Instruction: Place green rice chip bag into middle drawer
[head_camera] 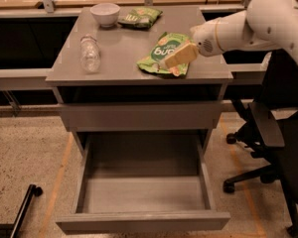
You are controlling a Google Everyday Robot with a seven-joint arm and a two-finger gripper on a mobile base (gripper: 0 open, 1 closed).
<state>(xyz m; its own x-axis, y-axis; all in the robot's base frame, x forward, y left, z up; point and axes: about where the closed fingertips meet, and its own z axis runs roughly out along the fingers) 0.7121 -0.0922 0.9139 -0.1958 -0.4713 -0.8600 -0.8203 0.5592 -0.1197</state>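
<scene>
The green rice chip bag (165,54) lies flat on the grey cabinet top (119,58), near its front right. It is bright green with white lettering. My gripper (170,61) reaches in from the right on the white arm and sits over the bag's right side, its pale fingers (181,56) pointing left and down onto the bag. The middle drawer (144,195) is pulled wide open below, its flat grey floor bare.
A clear plastic bottle (90,55) lies at the top's left. A white bowl (105,13) and a darker olive-green bag (139,17) sit at the back. The closed upper drawer front (139,115) is above the open drawer. A black office chair (278,148) stands at the right.
</scene>
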